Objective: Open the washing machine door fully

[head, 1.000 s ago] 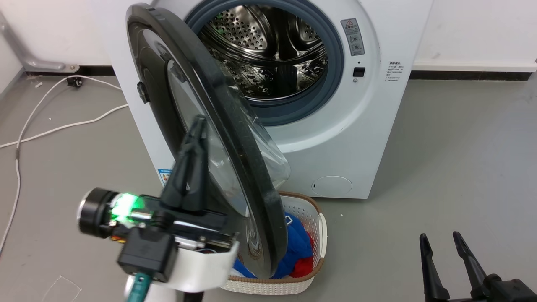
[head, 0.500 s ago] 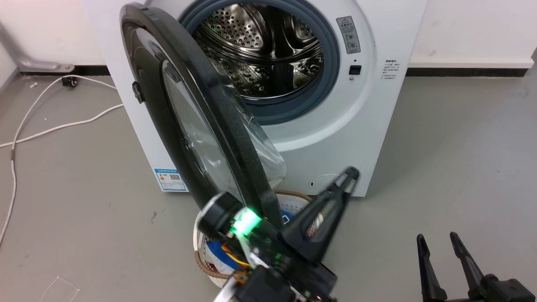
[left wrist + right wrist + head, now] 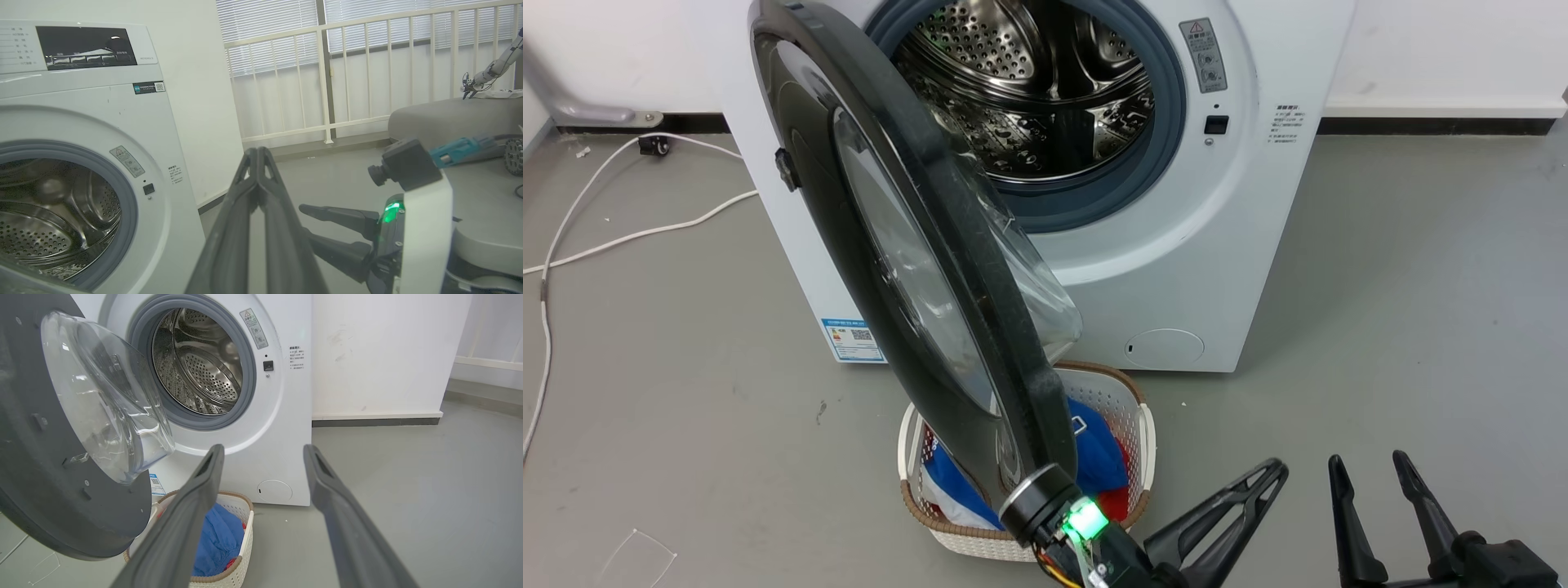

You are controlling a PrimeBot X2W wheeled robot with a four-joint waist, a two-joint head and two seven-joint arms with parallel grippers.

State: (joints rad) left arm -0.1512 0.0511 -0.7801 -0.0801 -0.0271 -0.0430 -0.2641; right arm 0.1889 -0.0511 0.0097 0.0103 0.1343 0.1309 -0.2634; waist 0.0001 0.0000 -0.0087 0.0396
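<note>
Dark fingers of the left gripper (image 3: 1274, 472) are seen pressed together on nothing, those of the right gripper (image 3: 1368, 461) held apart and empty. The washing machine door (image 3: 964, 261) is shown swung out over the laundry basket (image 3: 1145, 441), gripped by neither; opening is judged largely done, a final outward swing perhaps being left.

The floor (image 3: 1380, 286) ahead of me is smooth and grey and runs to a white wall. The washing machine (image 3: 1176, 269) stands on it by that wall. The laundry basket (image 3: 968, 545), white with a brown rim, sits on the floor just in front of the machine's base. To my left, a white cable (image 3: 629, 238) trails loose across the floor toward the machine's side.
</note>
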